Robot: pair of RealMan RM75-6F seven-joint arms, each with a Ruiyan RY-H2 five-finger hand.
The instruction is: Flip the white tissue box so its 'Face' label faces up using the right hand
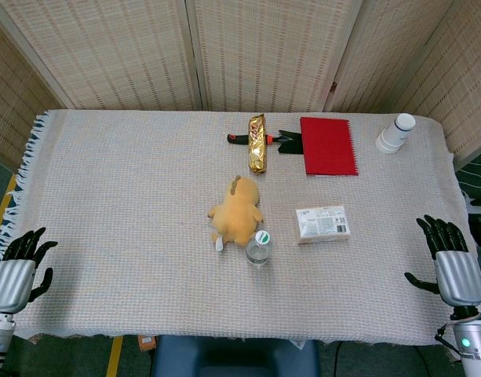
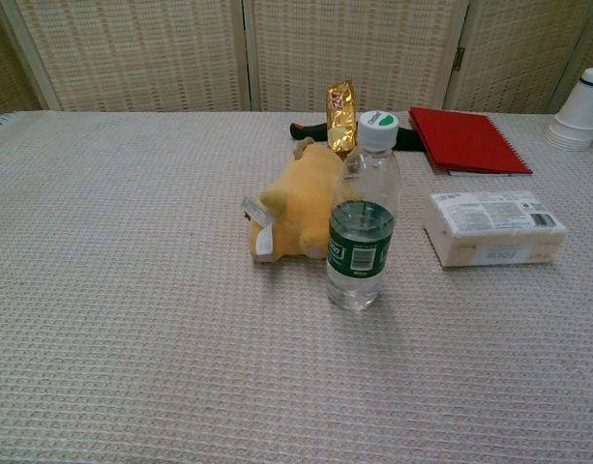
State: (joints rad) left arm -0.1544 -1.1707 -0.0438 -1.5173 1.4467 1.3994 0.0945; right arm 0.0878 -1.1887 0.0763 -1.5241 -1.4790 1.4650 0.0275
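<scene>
Tissue box (image 1: 324,223) is seen flat on the tabletop (image 1: 130,196), long axis left-right, ahead and inward of the right hand (image 1: 452,263), which is held empty, fingers spread, far nearer than the left hand (image 1: 16,271).

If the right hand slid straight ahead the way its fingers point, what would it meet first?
Probably the stack of white cups: the right hand points up the table's right edge, and the white tissue box lies well to its left. Only bare tablecloth shows in between, though depth is unclear.

The tissue box (image 1: 323,223) is set right of the bottle (image 1: 258,247), with the plush toy (image 1: 237,209) just behind it. Farther back the notebook (image 1: 329,145) is placed, cups (image 1: 395,133) at far right.
</scene>
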